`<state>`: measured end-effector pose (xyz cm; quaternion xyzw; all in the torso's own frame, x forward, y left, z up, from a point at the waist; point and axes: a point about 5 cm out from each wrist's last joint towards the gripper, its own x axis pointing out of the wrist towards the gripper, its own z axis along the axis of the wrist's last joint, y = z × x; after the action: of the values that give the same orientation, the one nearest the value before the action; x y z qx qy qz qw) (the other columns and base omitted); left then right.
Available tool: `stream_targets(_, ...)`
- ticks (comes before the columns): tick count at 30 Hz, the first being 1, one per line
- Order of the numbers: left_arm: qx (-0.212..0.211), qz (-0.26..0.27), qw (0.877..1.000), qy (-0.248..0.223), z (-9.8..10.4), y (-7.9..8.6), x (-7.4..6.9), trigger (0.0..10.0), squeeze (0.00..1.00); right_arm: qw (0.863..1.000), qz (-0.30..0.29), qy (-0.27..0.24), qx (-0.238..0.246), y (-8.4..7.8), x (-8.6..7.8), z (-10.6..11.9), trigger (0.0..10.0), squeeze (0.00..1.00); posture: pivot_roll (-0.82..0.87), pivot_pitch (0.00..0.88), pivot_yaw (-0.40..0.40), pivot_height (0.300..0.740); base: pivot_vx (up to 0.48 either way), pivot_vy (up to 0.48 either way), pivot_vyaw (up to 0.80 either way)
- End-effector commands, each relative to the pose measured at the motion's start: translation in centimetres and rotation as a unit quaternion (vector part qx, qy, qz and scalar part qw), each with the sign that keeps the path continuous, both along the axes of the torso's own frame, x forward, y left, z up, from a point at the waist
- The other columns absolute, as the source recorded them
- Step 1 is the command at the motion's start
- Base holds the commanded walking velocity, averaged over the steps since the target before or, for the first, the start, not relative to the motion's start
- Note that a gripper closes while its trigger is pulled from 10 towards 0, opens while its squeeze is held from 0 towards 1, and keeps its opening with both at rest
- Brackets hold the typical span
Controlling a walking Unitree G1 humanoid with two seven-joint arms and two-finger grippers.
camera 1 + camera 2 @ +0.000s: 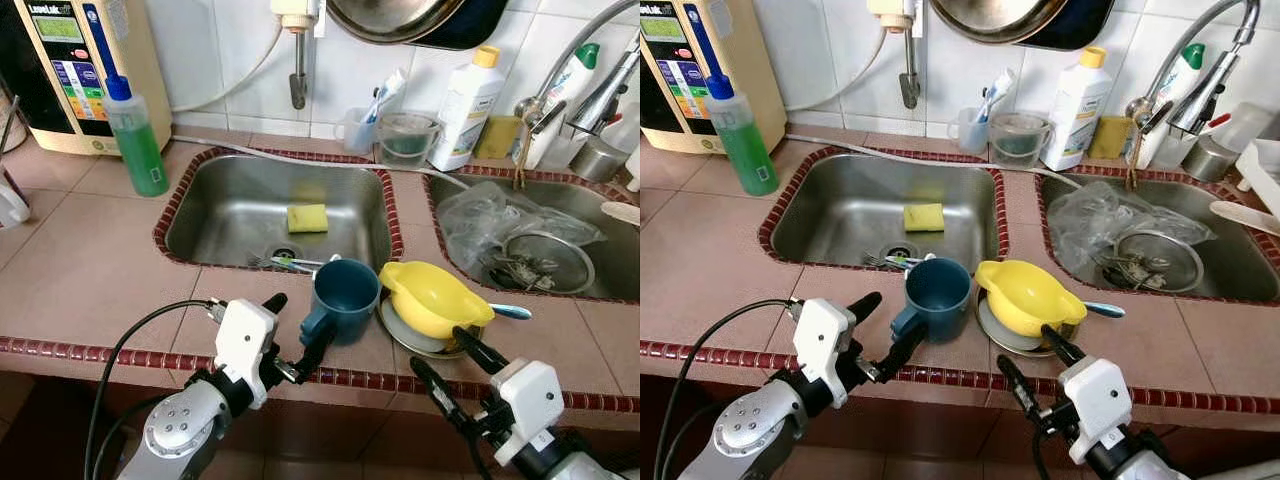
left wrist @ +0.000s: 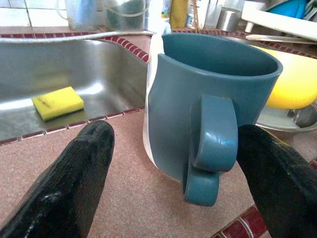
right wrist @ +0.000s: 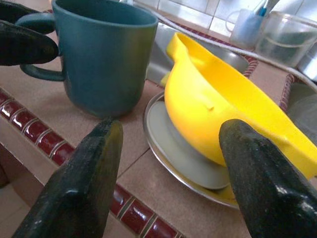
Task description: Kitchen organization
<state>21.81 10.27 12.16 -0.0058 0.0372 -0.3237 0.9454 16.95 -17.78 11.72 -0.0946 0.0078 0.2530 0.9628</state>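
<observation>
Black fingers of the left end effector (image 1: 295, 335) are spread wide, released, straddling the handle of the teal mug (image 1: 345, 298) near the tiled surface's (image 1: 90, 280) red-trimmed front edge. The right end effector (image 1: 452, 362) is likewise open, grasping nothing, at that edge just before the yellow bowl (image 1: 432, 297), which sits tilted on a metal plate (image 1: 1005, 335) beside the mug. Behind them the left sink (image 1: 230, 200) holds a yellow sponge (image 1: 307, 217); bare surface lies open to the left. The left wrist view shows the mug's white side patch (image 2: 151, 119).
</observation>
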Motion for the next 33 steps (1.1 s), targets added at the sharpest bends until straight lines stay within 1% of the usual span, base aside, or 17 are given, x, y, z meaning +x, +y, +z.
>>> stream_targets(1, -0.009, -0.007, 1.000, 0.002, -0.06, -0.15, -0.26, 0.0, 0.00, 1.000, 0.001, -0.007, -0.003, -0.18, 0.00, 0.64, 10.0, 0.00, -0.11, 0.084, -0.035, 0.740, 0.000, 0.000, 0.00)
stream_targets(3, -0.017, -0.020, 1.000, 0.012, -0.11, -0.14, -0.49, 0.0, 0.00, 1.000, 0.001, -0.007, -0.003, -0.22, -0.01, 0.68, 10.0, 0.00, -0.11, 0.086, -0.037, 0.740, 0.000, 0.000, 0.00)
stream_targets(33, -0.024, -0.019, 0.999, 0.013, 0.10, -0.52, -0.55, 0.0, 0.00, 1.000, -0.002, 0.001, -0.009, -0.38, -0.45, 0.60, 10.0, 0.00, -0.12, 0.094, -0.036, 0.740, 0.000, 0.000, 0.00)
